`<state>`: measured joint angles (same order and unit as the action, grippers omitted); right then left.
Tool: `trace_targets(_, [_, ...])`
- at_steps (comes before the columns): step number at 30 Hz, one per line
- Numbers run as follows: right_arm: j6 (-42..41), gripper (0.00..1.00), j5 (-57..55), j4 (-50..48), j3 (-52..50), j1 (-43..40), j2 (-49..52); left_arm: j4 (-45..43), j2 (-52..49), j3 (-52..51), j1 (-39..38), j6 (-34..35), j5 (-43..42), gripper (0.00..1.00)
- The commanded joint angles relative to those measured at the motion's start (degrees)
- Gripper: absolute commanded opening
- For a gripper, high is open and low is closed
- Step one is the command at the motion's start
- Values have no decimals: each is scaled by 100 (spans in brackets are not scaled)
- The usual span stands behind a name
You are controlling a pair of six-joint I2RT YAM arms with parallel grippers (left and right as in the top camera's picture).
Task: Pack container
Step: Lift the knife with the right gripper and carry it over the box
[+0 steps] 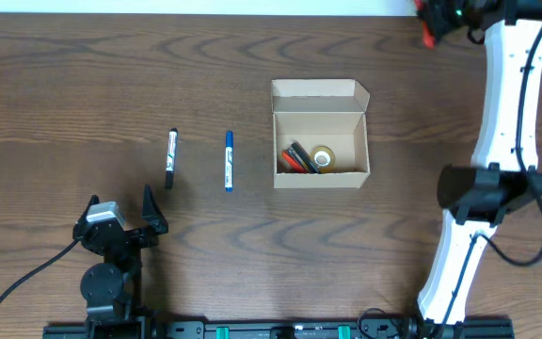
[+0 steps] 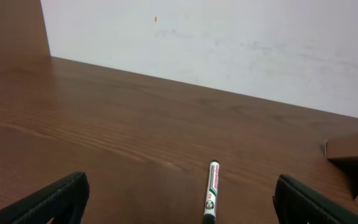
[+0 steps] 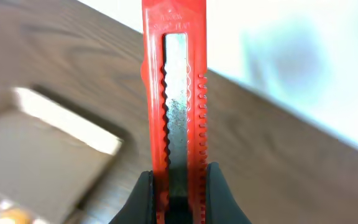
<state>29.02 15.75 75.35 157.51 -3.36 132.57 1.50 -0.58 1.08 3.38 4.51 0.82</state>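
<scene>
The tan cardboard container (image 1: 320, 134) stands open at the table's middle, flap lid folded back, holding markers and a tape roll (image 1: 322, 158). It shows blurred in the right wrist view (image 3: 42, 162). My right gripper (image 1: 431, 24) is at the far right back edge, shut on a red box cutter (image 3: 174, 87) that sticks up between its fingers (image 3: 178, 193). A black-capped marker (image 1: 170, 158) and a blue marker (image 1: 229, 160) lie left of the container. My left gripper (image 1: 125, 221) is open near the front left, with the black-capped marker (image 2: 211, 190) ahead between its fingers (image 2: 179, 202).
The right arm's white links (image 1: 497, 141) stretch along the table's right side. A white wall runs behind the table's far edge (image 2: 229, 43). The container's corner shows at the right of the left wrist view (image 2: 353, 149).
</scene>
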Motion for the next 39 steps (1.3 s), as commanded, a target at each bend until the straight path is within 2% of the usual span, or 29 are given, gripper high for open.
trace_targets(1, [769, 1, 656, 197, 39, 332, -79, 293, 37, -81, 35, -2, -39, 95])
trace_targets(5, [1486, 1, 1486, 706, 15, 570, -28, 293, 39, -81, 35, -2, -39, 95])
trace_targets(9, [1812, 1, 1576, 966, 9, 678, 4, 293, 39, -81, 35, -2, -39, 96])
trace_targets(17, [1888, 1, 1847, 1239, -151, 684, 258, 293, 39, -81, 35, -2, -39, 95])
trace_targets(27, [2186, 1, 1902, 857, -1016, 909, 348, 293, 39, -81, 35, -2, -39, 95])
trace_targets(36, [2269, 1, 1862, 1008, -1102, 1176, 348, 293, 39, -81, 35, -2, -39, 95])
trace_targets(39, [2398, 1, 1545, 1224, -1147, 1241, 348, 293, 39, -81, 35, -2, -39, 95])
